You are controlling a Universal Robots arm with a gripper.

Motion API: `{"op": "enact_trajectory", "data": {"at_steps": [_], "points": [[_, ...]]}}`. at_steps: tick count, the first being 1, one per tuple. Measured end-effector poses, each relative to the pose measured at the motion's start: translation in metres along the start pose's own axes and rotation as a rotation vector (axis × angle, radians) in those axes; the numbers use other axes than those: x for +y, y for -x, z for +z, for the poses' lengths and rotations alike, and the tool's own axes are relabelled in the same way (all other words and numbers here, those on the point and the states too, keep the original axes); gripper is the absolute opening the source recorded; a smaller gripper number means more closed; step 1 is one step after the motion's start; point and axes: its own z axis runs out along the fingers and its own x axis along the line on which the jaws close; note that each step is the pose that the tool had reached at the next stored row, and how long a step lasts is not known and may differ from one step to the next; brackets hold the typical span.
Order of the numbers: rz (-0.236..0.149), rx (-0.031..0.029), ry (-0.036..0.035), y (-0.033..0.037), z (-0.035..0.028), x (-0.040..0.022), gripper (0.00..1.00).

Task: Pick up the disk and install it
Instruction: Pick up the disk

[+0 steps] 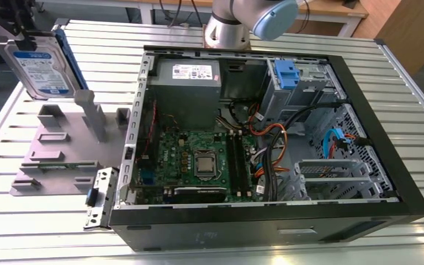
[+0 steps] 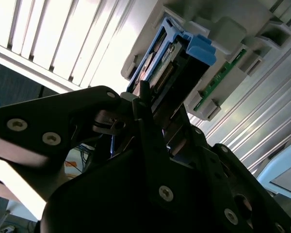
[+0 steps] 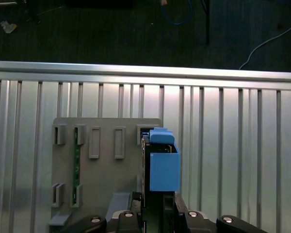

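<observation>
The gripper (image 2: 150, 121), nearest the lens in the second wrist view, was clenched on the disk (image 2: 167, 68), with a finger on either side of it. In the exterior view the disk (image 1: 41, 69) stood upright at the upper left of the frame, just above the grey holder (image 1: 57, 149) and well apart from the open computer case (image 1: 271, 223) at centre and right. Whether its lower edge had cleared the holder's slot could not be told. The lift seemed the step in hand. Doing it well would mean pulling straight up, keeping the disk vertical so its blue frame did not bind on the slot walls, with the grip square.
</observation>
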Motion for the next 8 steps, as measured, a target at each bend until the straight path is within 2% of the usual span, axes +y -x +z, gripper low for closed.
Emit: {"op": "enact_trajectory", "data": {"at_steps": [5, 8], "points": [[0.0, 0.0001, 0.0001, 0.0006, -0.0161, 0.0005, 0.35], [0.0, 0.0, 0.0, 0.0009, -0.0237, 0.0008, 0.35]]}}
